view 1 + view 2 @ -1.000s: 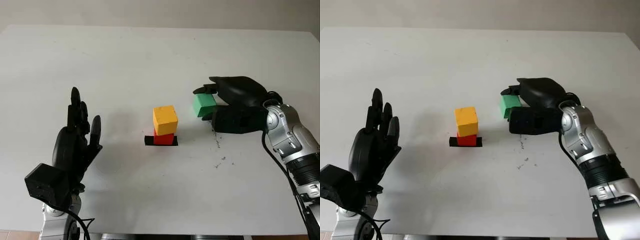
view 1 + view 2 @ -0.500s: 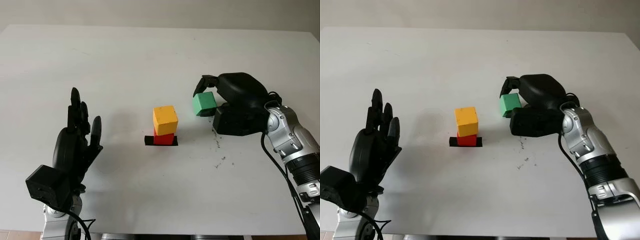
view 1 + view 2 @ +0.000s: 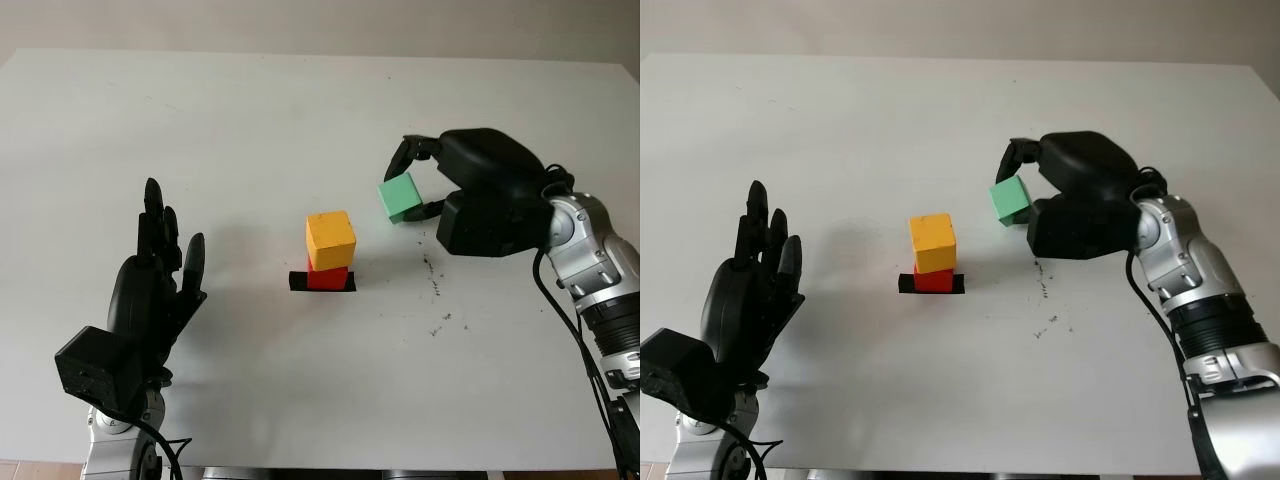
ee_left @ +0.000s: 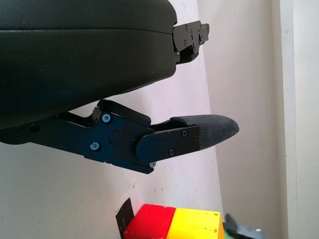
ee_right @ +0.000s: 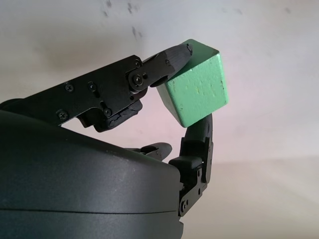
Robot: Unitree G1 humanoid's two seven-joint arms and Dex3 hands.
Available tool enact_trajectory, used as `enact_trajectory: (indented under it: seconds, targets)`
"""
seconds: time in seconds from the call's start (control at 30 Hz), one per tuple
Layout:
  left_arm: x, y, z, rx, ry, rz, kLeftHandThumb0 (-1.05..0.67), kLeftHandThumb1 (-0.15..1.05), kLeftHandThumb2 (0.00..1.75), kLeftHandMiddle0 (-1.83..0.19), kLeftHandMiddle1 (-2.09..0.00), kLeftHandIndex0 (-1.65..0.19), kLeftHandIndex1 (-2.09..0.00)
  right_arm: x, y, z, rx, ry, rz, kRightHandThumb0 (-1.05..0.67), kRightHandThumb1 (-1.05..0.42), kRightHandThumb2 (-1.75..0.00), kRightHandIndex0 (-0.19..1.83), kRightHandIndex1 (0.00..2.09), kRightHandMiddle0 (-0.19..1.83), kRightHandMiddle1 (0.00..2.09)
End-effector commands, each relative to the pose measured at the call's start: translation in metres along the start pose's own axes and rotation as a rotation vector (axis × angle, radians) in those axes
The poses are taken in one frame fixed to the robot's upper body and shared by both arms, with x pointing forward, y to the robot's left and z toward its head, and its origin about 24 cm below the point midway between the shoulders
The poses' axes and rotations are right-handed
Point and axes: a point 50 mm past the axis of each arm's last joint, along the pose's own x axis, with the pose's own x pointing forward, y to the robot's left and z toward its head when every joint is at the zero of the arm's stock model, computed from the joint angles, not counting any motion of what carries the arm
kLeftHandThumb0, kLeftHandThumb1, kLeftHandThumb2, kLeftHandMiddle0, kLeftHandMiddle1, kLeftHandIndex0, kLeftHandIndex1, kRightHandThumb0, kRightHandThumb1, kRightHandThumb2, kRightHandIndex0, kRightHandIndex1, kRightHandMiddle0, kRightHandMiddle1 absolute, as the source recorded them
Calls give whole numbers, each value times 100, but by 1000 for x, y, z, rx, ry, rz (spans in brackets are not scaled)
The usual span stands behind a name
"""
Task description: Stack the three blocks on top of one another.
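Observation:
A yellow block (image 3: 330, 240) sits on a red block (image 3: 328, 277), which stands on a black marker patch (image 3: 297, 282) near the table's middle. My right hand (image 3: 412, 185) is shut on a green block (image 3: 401, 198), holding it tilted in the air to the right of the stack and a little above the yellow block's top. In the right wrist view the green block (image 5: 197, 90) is pinched between two black fingers (image 5: 167, 62). My left hand (image 3: 150, 290) stands open, upright at the table's front left, well away from the stack (image 4: 169, 224).
The white table (image 3: 250, 130) spreads wide on all sides. Small dark specks (image 3: 437, 290) mark the surface just right of the stack, below my right hand.
My right hand has lifted the green block up off the table and tilted it. The stack and my left hand have not moved.

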Motion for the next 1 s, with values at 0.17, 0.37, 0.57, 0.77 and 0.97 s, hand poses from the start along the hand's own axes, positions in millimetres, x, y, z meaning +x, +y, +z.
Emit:
enact_trajectory:
  seconds: [0.17, 0.37, 0.57, 0.77, 0.97]
  targets:
    - [1, -1, 3, -6, -18, -5, -69, 105, 56, 16, -5, 19, 0, 2, -63, 32, -5, -100, -25, -40, -92, -5, 42, 6, 42, 142]
    - [1, -2, 1, -4, -20, -9, -69, 105, 58, 16, -5, 19, -1, 0, -83, 54, 86, -179, -61, -43, -91, -5, 43, 6, 41, 144]
    - [2, -3, 0, -18, -31, -5, -67, 105, 59, 17, -5, 19, 0, -5, -78, 62, 263, -225, -79, -42, -93, -6, 40, 5, 37, 145]
    - [2, -3, 0, -4, -21, 6, -70, 105, 59, 15, -6, 19, -1, -9, -60, 67, 488, -177, -76, -44, -95, -6, 37, 4, 31, 153]
    - [0, -1, 1, -15, -33, -4, -67, 105, 59, 17, -5, 19, 0, -13, -36, 74, 654, -129, 19, -42, -98, -6, 32, 2, 22, 167]
